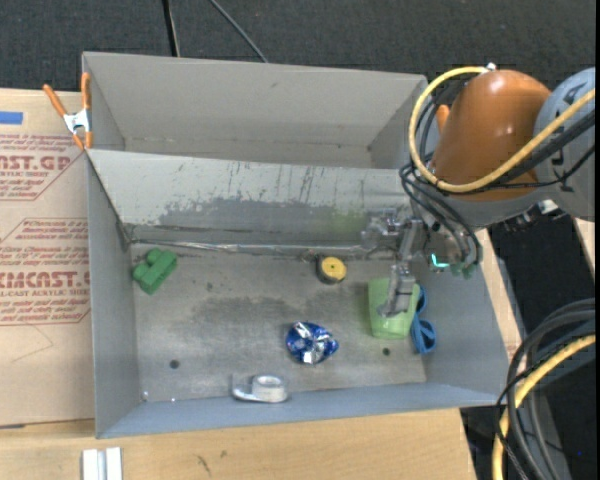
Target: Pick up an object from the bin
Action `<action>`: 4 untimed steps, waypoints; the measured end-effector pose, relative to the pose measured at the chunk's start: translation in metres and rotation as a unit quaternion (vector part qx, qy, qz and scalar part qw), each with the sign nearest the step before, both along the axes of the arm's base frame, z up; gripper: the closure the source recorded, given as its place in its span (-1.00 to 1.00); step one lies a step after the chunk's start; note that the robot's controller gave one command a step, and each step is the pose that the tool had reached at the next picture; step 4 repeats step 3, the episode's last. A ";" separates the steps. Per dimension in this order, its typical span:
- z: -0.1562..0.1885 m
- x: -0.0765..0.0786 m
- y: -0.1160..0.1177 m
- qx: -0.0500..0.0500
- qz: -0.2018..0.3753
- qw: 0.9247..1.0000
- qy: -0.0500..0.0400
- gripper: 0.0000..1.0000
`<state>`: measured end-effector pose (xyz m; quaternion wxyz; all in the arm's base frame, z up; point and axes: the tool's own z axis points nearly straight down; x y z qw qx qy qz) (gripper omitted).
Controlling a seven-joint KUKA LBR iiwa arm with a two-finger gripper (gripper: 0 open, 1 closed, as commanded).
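- the grey metal bin (242,108) holds a few small things spread well apart on its floor, with a small yellow round piece (331,268) lying near the middle.
- the gripper (404,293) is low in the bin, to the right of the yellow round piece and near the bin's right wall.
- it hangs from the arm's wrist under an orange cover (490,128) looped with yellow cable.
- the gripper's tip is right over a pale green, cup-like thing (384,320), which sits to the right of the yellow round piece and a little toward the front wall.
- how wide the gripper stands cannot be told, nor whether it grips the pale green thing.
- a small blue thing (423,334) lies just beside the pale green thing, on the side away from the yellow round piece.
- a darker green block (154,270) lies far left of the yellow round piece.
- a crumpled blue and white thing (311,343) lies in front of the yellow round piece.
- a whitish, partly clear thing (260,389) lies further forward and left, near the front wall.
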<state>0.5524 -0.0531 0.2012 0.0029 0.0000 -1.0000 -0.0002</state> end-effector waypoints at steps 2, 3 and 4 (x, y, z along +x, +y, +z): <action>-0.132 -0.017 -0.078 0.000 0.177 0.984 -0.003 1.00; 0.004 -0.012 -0.062 -0.001 0.181 0.984 -0.008 1.00; 0.004 -0.012 -0.062 -0.001 0.181 0.984 -0.008 1.00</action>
